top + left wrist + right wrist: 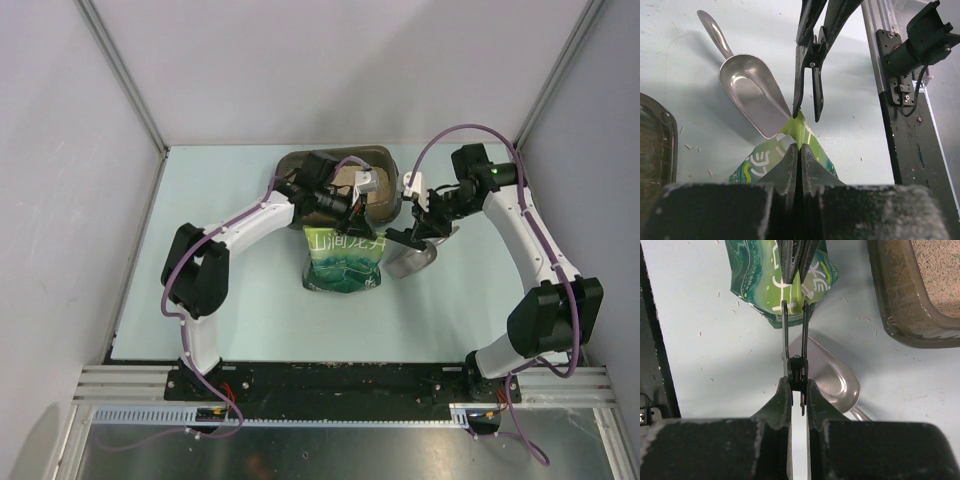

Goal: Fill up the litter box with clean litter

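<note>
The litter box [300, 160] stands at the back centre with beige clean litter [345, 180] in it. The right wrist view shows its brown rim [900, 300] and the litter [940, 270] at the top right. Just in front of the box lies a green printed bag [345, 262]. My left gripper [800, 147] is shut on the bag's top edge [802, 127]. My right gripper [797, 390] is shut on a black spring clip [797, 372]. The clip's two thin arms stand apart on either side of the bag's top corner [812, 285]. The two grippers face each other closely.
A silver metal scoop [415, 260] lies on the table right of the bag, under the right gripper, bowl up [750, 95]. A black frame rail [910, 150] runs along the table's side. Small litter crumbs are scattered on the pale tabletop [715, 350].
</note>
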Available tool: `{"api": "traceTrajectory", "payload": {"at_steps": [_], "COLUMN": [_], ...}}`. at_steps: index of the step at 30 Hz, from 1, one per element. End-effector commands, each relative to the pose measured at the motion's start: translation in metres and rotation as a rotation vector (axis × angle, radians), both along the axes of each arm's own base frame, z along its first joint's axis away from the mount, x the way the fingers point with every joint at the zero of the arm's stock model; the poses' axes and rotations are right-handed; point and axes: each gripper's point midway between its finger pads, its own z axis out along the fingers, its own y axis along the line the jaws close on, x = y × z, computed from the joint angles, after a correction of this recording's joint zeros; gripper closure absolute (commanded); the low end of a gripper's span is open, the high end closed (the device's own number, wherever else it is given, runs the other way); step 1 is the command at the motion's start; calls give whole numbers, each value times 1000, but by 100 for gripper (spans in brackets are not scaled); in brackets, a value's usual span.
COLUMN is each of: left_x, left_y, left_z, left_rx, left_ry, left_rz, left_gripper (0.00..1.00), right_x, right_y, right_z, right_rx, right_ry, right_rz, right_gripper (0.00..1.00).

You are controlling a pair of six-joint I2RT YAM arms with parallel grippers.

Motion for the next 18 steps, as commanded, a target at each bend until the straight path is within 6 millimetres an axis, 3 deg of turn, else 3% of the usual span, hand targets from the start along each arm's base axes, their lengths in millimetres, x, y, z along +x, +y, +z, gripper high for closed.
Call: {"api": "traceTrajectory", "payload": {"at_steps": [1, 7, 8, 9, 12, 17, 18], "left_x": [-5, -5, -4, -4, 0, 3, 1], "left_y": [-3, -3, -3, -4, 0, 24, 31], "left_z": [22, 22, 22, 23, 22, 31, 25], "left_rx": [-39, -37, -37, -39, -27, -32, -22], "left_ry": [-38, -36, -36, -40, -54, -66, -51], "left_rz": [-4, -3, -2, 0, 22, 68, 76], "left_gripper": [96, 93, 89, 75, 61, 55, 54], "right_x": [10, 14, 13, 14, 14, 19, 19], "right_y": [3, 8, 10, 11, 16, 25, 28], "right_z": [8, 4, 3, 2, 1, 14, 17], "right_rx": [-10, -18, -20, -24, -39, -54, -60], "right_ry": [-53, -55, -53, -57, -64, -123, -142], "right_rz": [16, 32, 39, 42, 61, 83, 95], "right_gripper": [100, 100, 100, 100, 100, 100, 100]}}
